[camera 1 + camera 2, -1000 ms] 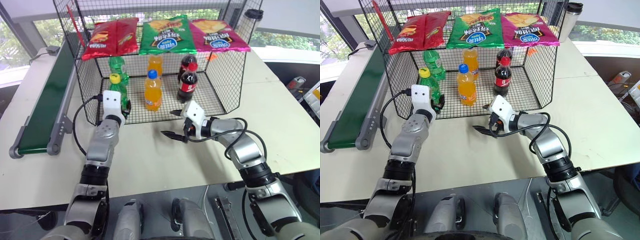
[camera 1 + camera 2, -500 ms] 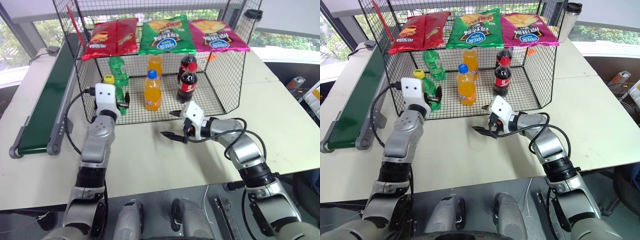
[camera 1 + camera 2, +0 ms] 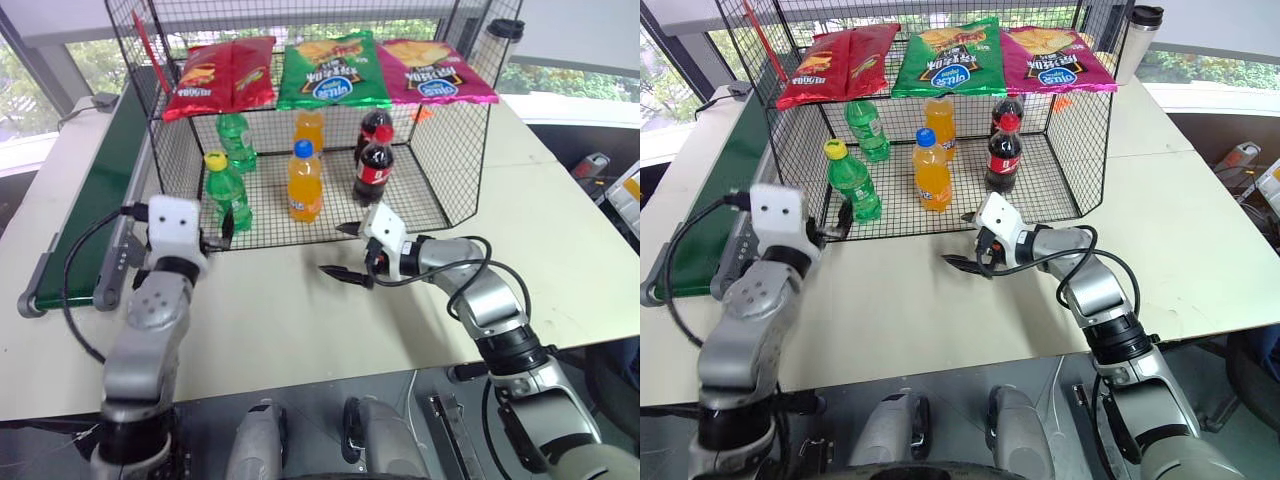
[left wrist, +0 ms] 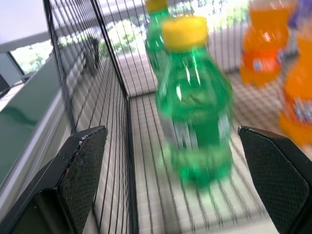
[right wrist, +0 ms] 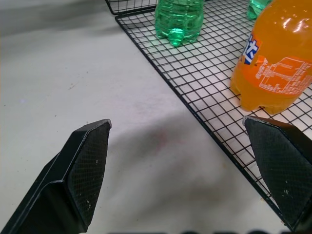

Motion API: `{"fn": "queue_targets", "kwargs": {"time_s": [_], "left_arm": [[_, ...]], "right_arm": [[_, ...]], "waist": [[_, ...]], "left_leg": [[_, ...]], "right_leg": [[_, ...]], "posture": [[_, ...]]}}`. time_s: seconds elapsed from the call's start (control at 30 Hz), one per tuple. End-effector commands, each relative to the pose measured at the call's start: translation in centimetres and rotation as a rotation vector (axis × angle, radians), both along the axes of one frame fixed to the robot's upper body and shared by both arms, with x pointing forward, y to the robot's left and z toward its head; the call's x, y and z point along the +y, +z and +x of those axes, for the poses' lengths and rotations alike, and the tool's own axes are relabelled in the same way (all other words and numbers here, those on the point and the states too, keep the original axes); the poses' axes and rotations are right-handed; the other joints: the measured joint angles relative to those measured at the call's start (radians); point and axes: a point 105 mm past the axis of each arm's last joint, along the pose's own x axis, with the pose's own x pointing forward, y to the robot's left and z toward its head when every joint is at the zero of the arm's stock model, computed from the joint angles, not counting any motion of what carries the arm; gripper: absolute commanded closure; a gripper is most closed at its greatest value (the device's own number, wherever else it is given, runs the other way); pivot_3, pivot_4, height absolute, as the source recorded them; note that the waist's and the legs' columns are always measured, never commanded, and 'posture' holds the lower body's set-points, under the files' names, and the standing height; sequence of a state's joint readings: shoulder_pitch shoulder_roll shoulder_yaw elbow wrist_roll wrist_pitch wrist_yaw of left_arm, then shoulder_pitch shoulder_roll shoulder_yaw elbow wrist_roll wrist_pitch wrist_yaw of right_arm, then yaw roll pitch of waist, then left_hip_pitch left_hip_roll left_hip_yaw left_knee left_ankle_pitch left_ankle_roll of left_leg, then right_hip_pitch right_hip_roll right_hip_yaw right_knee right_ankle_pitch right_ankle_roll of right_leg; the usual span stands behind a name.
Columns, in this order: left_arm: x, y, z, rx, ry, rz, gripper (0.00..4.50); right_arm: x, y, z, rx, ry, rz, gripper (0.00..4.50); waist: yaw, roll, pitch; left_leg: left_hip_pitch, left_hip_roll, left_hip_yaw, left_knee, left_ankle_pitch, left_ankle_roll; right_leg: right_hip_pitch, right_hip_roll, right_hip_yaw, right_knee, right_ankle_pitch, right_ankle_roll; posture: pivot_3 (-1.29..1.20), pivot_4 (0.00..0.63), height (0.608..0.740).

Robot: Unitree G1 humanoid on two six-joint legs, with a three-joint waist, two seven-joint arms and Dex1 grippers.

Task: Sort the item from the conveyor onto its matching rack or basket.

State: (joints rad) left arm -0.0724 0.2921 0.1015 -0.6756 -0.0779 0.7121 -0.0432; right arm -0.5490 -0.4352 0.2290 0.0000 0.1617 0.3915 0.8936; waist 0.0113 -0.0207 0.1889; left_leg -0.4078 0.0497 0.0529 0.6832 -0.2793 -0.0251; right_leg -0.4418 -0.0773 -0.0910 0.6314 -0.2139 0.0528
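The left gripper (image 3: pixel 214 231) is spread wide and holds nothing; its two fingers (image 4: pixel 80 170) stand apart, just outside the cage's (image 3: pixel 455 150) open front, with the green bottle (image 3: pixel 224 190) ahead of them and untouched. The right gripper (image 3: pixel 345 250) also gapes wide and empty, its fingers (image 5: pixel 85 165) hovering above bare table (image 3: pixel 300 320) just before the front edge of the grid floor, close to the orange bottle (image 3: pixel 304 182) but clear of it.

The green bottle stands upright on the grid floor at the cage's front left, near the left mesh wall. A second green bottle (image 3: pixel 236 138) stands behind it. The orange bottle stands in the middle front, with another orange one (image 3: pixel 310 125) behind it, and the cola bottle (image 3: pixel 375 160) stands to the right. Three chip bags (image 3: pixel 330 70) lie on the shelf above the bottles.

The conveyor (image 3: pixel 85 215) runs along the table's left side, beside the cage's left wall, with nothing on its belt. Open tabletop lies between the two grippers and in front of the cage; the right of the table is bare as well.
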Motion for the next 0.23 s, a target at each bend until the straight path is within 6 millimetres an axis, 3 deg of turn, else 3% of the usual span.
{"fn": "queue_targets", "kwargs": {"time_s": [0.03, 0.23], "left_arm": [[-0.2, -0.4, -1.7, 0.015, -0.021, -0.021, 0.03], [-0.6, -3.0, -2.9, 0.106, -0.035, -0.057, 0.03]], "right_arm": [[0.1, 1.0, -0.3, -0.042, 0.024, 0.021, 0.00], [0.0, 0.8, -0.4, -0.037, 0.025, 0.021, 0.00]], "waist": [[0.002, 0.000, 0.000], [0.002, 0.000, 0.000]], "left_leg": [[0.000, 0.000, 0.000, 0.000, 0.000, 0.000], [0.000, 0.000, -0.001, 0.000, 0.000, 0.000]], "right_leg": [[0.000, 0.000, 0.000, 0.000, 0.000, 0.000], [0.000, 0.000, 0.000, 0.000, 0.000, 0.000]], "posture": [[0.00, 0.150, 0.740], [0.00, 0.150, 0.740]]}}
